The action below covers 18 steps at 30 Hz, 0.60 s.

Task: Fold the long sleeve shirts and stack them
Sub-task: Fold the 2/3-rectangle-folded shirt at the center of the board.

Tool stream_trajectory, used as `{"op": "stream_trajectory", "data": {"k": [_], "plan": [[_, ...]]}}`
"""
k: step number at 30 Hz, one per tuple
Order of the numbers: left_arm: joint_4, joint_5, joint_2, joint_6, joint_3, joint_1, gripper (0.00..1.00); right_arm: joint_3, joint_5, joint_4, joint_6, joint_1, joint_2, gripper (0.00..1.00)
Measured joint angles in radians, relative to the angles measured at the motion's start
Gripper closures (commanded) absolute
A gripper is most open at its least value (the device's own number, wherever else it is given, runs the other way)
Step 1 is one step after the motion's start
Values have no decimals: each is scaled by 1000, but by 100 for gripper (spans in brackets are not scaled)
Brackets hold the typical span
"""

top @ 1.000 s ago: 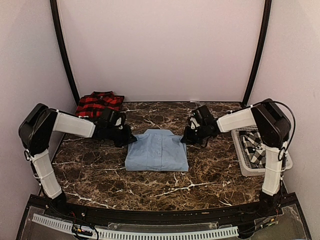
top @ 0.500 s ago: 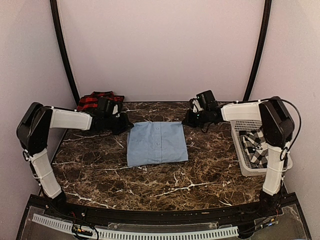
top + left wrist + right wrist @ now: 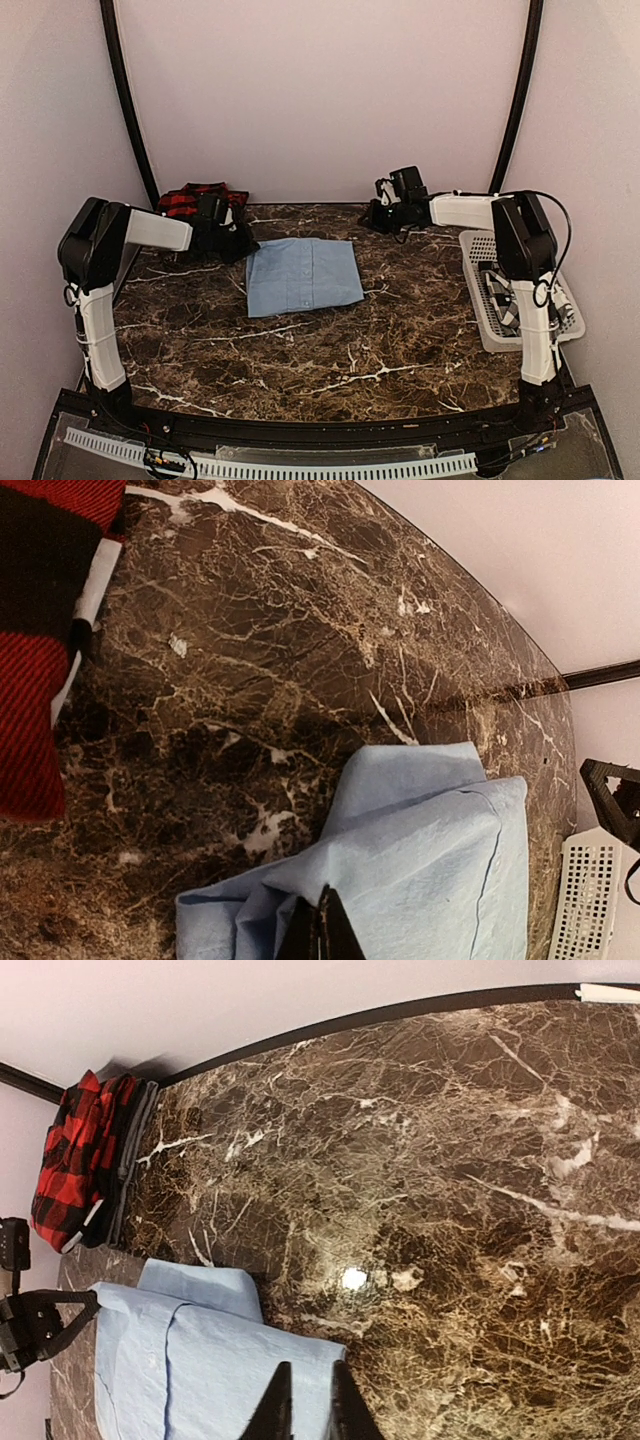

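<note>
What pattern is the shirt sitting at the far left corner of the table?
Red-and-black plaid shirt, clearest in the right wrist view.

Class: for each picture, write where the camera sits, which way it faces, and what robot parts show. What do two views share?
Top: high behind the robot, looking down on the table; left arm and right arm show.
Left wrist: on the left arm, facing toward the right arm; left claw pinches the blue shirt.
Right wrist: on the right arm, facing toward the left arm; right claw tips apart.
Shared: both wrist views show the blue shirt and plaid shirt.
</note>
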Motion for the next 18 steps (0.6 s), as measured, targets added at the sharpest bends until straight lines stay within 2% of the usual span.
{"op": "stream_trajectory", "data": {"k": [6, 13, 18], "plan": [[2, 0, -23, 6, -14, 0, 100, -56, 17, -30, -24, 40, -47, 68], [2, 0, -118, 11, -43, -1, 100, -369, 5, 10, -28, 116, -297, 56], [5, -3, -158, 11, -64, -2, 100, -520, -35, 127, 24, 113, -359, 38]]}}
